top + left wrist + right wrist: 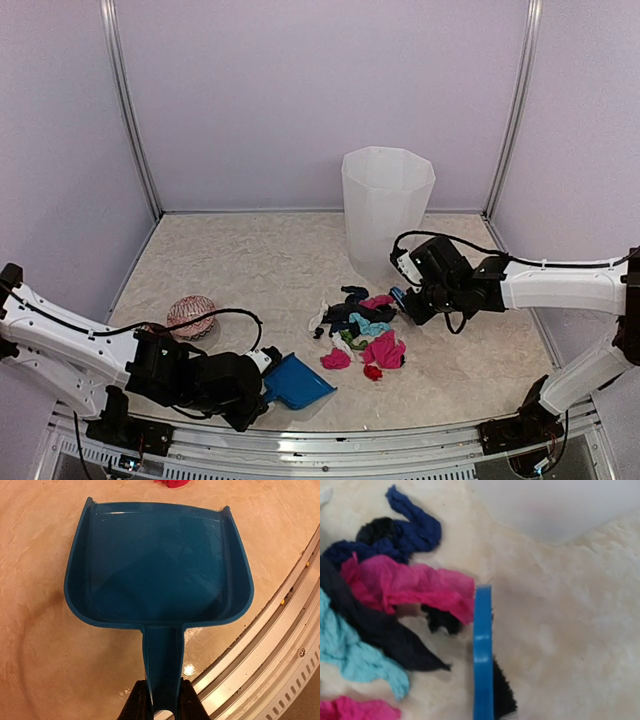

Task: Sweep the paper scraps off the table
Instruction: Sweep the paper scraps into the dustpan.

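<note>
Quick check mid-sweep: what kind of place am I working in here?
Most likely a robot test cell, not a home: plain panel walls in metal posts box in a marble-patterned table, with a white bin and paper scraps on it.

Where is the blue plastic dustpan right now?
In the top view the blue plastic dustpan is by the near edge of the beige table, left of the crumpled paper scraps, its handle held by the left gripper.

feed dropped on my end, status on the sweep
Left gripper shut on dustpan, pan empty. Right gripper shut on brush beside the pile. Paper scraps heaped on table. Bin behind pile, clear of it.
</note>
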`<state>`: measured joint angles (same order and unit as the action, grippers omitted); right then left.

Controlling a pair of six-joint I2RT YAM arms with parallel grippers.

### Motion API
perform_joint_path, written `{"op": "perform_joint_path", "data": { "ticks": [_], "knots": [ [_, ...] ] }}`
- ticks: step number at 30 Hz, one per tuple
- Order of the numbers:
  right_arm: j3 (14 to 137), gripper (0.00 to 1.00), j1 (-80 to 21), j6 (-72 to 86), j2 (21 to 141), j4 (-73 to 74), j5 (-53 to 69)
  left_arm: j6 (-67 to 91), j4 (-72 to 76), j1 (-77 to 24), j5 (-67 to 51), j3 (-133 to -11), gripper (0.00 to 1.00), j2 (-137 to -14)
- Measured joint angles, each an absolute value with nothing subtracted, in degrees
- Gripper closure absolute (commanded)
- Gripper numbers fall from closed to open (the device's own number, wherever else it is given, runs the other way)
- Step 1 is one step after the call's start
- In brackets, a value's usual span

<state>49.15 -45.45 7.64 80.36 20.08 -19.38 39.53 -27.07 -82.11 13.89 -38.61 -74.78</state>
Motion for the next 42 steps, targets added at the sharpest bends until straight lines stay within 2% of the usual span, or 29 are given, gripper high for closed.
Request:
{"op": "perform_joint_path", "data": {
  "ticks": [12,24,42],
  "knots": [
    [55.64,1.0,-46.89,4.49,87.48,20.23,-17.5,35.03,-23.14,-74.89,12.25,-42.74,1.0,-81.28],
    [60.75,1.0,-52.82,-4.91,94.89,20.08,-20.45,30.63,-21.58,-72.29,10.94,-46.35,1.0,-86.87],
    [63.02,1.0,-61.76,-5.93,95.33,21.34,-15.05,30.06,-16.8,-70.04,9.19,-46.35,1.0,-88.99]
  ]
}}
